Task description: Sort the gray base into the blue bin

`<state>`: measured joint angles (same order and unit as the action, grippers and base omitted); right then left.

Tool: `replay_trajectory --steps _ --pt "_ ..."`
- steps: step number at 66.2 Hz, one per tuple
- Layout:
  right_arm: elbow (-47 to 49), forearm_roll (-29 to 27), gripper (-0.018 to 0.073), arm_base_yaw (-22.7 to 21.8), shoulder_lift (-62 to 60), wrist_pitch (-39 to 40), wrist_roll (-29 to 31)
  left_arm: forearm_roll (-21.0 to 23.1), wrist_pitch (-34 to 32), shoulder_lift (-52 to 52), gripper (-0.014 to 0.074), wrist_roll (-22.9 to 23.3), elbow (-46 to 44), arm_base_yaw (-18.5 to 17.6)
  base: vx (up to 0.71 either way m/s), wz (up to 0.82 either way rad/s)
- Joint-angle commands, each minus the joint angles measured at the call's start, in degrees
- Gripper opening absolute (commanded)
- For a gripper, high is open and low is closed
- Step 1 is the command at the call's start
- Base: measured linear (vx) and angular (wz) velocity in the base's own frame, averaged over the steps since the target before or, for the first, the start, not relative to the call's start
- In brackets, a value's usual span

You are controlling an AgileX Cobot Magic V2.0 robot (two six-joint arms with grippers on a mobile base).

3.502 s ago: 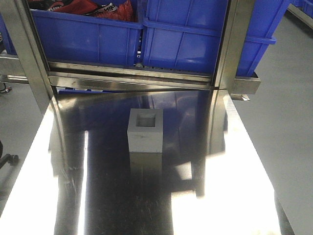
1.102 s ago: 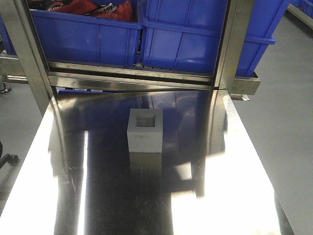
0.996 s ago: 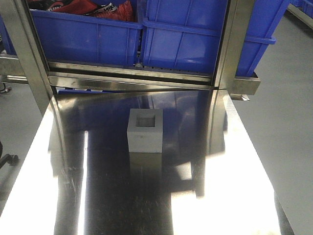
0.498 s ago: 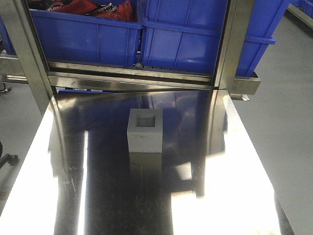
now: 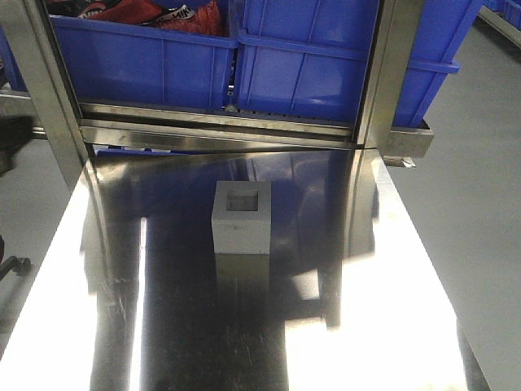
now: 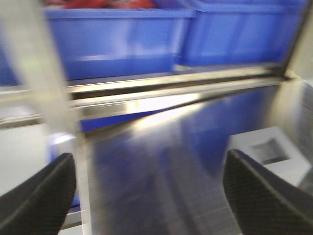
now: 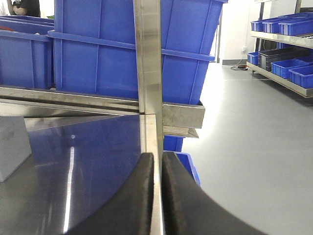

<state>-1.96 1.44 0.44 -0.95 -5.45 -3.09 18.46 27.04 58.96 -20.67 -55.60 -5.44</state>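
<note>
The gray base (image 5: 242,218) stands on the steel table (image 5: 366,326), its square recess facing up. It also shows at the right of the blurred left wrist view (image 6: 274,152) and at the left edge of the right wrist view (image 7: 12,147). My left gripper (image 6: 151,196) is open and empty, with the base just beyond its right fingertip (image 6: 259,196). My right gripper (image 7: 157,164) is shut and empty, held level well above the table's height and well right of the base. A blue bin (image 5: 326,61) stands on the shelf behind the table.
A second blue bin (image 5: 138,57) holding red items stands to its left. Steel uprights (image 5: 387,73) and a rail (image 5: 220,122) front the shelf. More blue crates (image 7: 183,161) sit below the table's right edge. Shelving (image 7: 283,34) stands across the floor.
The gray base has not moved. A dark shape has come in at the left edge of the front view. The left wrist view is motion-blurred.
</note>
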Motion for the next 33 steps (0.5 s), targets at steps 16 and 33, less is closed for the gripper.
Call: replay_trajectory --steps 16,33 --pt "0.22 0.37 -0.0004 -0.21 -0.51 4.53 0.38 1.44 0.07 22.60 0.0587 1.62 -19.24 -11.15 0.00 0.00" --pt "0.22 0.37 -0.0004 -0.21 -0.51 4.53 0.38 -1.14 9.98 39.39 0.0587 8.91 -35.04 -14.63 0.00 0.00"
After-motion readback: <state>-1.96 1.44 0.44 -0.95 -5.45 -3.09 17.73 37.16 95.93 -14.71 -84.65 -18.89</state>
